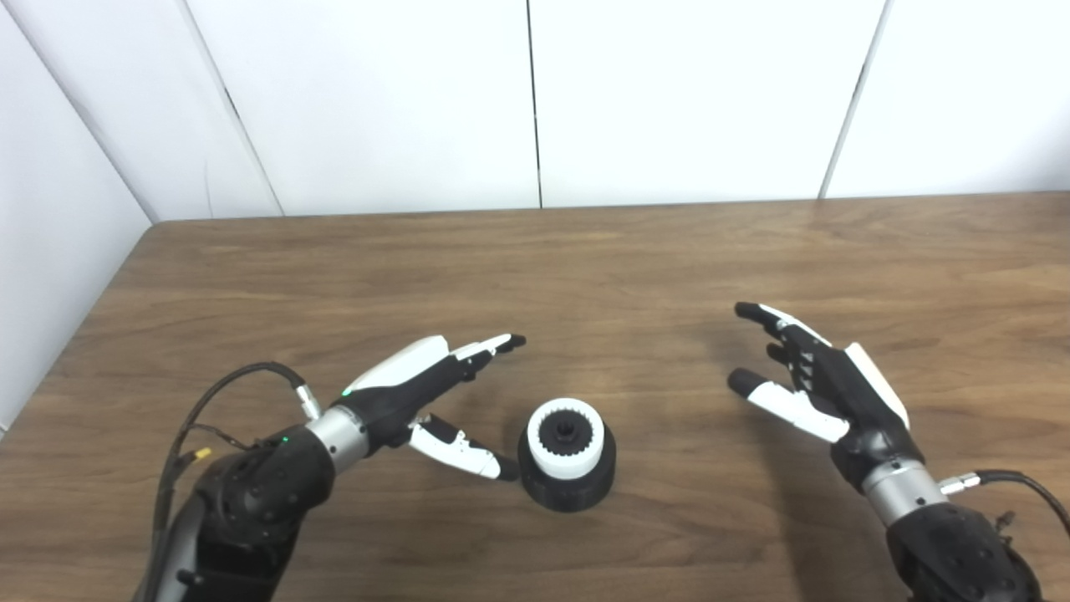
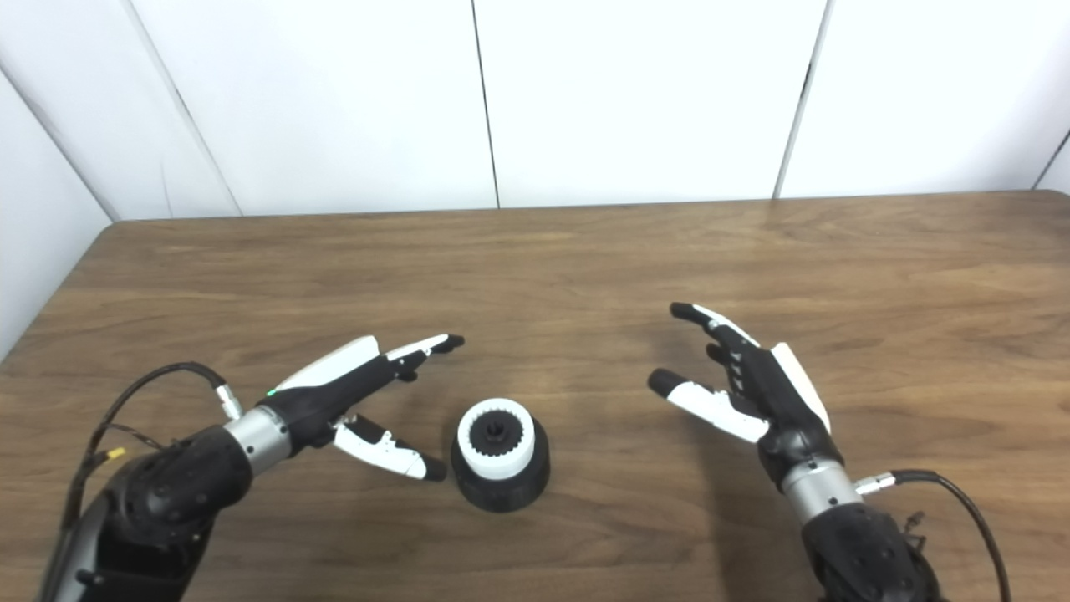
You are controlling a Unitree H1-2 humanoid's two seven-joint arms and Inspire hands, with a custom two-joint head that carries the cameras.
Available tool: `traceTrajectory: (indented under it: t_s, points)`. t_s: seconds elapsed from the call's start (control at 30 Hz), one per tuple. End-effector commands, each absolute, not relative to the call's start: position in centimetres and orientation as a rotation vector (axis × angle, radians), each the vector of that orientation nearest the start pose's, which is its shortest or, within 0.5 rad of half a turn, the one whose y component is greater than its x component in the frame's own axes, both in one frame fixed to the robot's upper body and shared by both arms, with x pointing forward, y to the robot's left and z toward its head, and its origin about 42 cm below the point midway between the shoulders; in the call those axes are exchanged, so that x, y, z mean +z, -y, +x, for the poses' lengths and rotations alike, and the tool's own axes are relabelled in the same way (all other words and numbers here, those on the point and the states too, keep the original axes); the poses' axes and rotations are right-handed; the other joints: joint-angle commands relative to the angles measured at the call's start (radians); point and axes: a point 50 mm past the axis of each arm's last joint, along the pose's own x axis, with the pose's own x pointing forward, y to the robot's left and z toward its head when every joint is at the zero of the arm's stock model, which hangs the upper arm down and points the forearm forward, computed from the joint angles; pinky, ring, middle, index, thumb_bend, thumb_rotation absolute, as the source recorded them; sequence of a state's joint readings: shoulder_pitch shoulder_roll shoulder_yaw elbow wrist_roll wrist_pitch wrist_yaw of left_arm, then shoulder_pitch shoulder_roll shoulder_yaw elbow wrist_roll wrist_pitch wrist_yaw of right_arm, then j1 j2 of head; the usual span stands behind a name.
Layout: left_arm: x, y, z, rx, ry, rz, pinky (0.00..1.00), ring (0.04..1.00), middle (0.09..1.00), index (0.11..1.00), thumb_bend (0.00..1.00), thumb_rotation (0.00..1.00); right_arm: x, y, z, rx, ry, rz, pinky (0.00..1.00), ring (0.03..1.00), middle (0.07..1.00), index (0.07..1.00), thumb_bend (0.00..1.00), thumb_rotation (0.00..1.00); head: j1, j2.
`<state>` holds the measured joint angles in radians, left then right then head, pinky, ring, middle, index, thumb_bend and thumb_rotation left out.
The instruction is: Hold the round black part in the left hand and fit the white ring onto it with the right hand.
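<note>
Fingers spread on my left hand (image 1: 418, 393), thumb tip just beside the black part (image 1: 568, 485), which stands on the table (image 1: 585, 267) with the white ring (image 1: 566, 438) already seated on top. My right hand (image 1: 823, 385) hangs spread and empty, well apart, so I judge both have let go because the fit is done.

No text, label, brand, number or sign can be read anywhere in either view.
</note>
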<state>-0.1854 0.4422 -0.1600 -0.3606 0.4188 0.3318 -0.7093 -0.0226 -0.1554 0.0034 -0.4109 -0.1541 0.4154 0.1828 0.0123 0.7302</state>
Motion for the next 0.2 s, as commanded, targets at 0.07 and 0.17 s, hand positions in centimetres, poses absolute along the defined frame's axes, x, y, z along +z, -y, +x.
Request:
traceTrajectory:
  t_s: [0.07,0.17]
  points:
    - [21.5,-27.6,31.7,-0.534,-0.015,0.658,0.95,1.0,1.0,1.0,0.99,0.57,19.9,23.9,28.3,0.125,0.087,-0.27,0.92,0.959,0.935,0.838,1.0,0.63,0.004,-0.005]
    - [20.1,-28.3,31.4,-0.417,-0.007,0.541,0.95,0.991,1.0,1.0,0.86,0.74,19.6,23.8,28.4,0.109,0.078,-0.266,0.89,0.939,0.933,0.843,0.95,0.66,0.003,-0.006]
